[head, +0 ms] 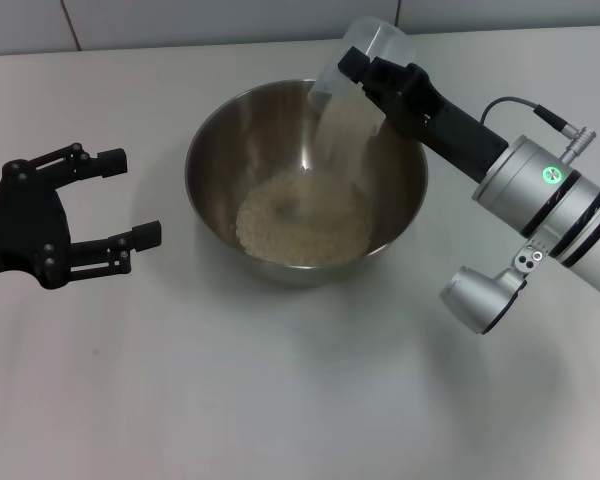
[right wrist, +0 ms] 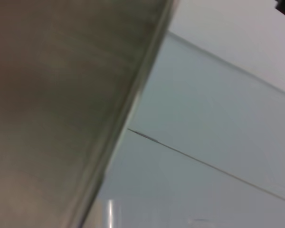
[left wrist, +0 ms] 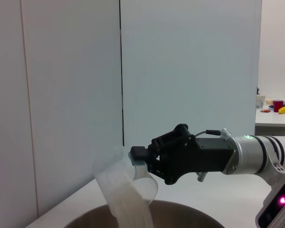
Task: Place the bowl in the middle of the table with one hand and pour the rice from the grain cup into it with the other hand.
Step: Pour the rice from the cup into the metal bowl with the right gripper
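Two claws share our work: the right claw (head: pixel 365 80) pinches the grain cup (head: pixel 355 75) tipped over the bowl (head: pixel 400 180), streaming rice (head: pixel 300 225) inside; the left claw (head: pixel 130 200) waits spread beside the bowl on the tabletop (head: pixel 280 400).

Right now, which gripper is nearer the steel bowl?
Right. The right gripper holds the tilted grain cup over the steel bowl's far rim; the left gripper hangs open beside it, apart.

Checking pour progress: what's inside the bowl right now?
A pale mound of rice covers the bowl floor, with more streaming from the tilted grain cup held by the right gripper. The base beneath the rice is hidden.
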`<state>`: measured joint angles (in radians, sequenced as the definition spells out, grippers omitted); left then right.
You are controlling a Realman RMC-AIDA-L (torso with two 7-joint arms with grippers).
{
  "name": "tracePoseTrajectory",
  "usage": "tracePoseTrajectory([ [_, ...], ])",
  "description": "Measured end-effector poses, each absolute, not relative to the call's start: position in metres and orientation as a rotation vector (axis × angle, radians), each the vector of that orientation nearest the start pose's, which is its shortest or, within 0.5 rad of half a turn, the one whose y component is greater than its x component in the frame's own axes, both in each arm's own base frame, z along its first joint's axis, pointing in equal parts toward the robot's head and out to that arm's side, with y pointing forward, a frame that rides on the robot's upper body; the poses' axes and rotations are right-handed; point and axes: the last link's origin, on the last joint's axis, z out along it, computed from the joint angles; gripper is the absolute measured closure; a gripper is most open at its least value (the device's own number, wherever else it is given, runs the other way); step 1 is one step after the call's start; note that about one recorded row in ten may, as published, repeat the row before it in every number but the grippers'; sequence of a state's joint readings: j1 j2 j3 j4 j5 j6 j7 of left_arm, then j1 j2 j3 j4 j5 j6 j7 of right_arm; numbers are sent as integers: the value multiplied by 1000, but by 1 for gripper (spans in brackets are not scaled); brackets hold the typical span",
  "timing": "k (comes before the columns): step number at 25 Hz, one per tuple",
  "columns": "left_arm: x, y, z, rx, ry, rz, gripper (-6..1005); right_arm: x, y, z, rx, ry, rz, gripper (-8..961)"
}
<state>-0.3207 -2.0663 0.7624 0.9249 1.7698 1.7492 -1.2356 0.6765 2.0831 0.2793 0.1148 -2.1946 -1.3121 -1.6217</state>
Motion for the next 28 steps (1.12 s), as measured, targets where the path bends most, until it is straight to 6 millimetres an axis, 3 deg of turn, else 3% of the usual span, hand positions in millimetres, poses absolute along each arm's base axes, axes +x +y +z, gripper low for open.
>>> tracePoseTrajectory([
  [12, -264, 288, 53, -2659, -221, -810, 140, 214, 349, -70, -1138, -1630, -338, 950],
  [28, -263, 289, 53, -2662, -216, -808, 140, 211, 341, -74, -1217, -1503, -266, 950],
])
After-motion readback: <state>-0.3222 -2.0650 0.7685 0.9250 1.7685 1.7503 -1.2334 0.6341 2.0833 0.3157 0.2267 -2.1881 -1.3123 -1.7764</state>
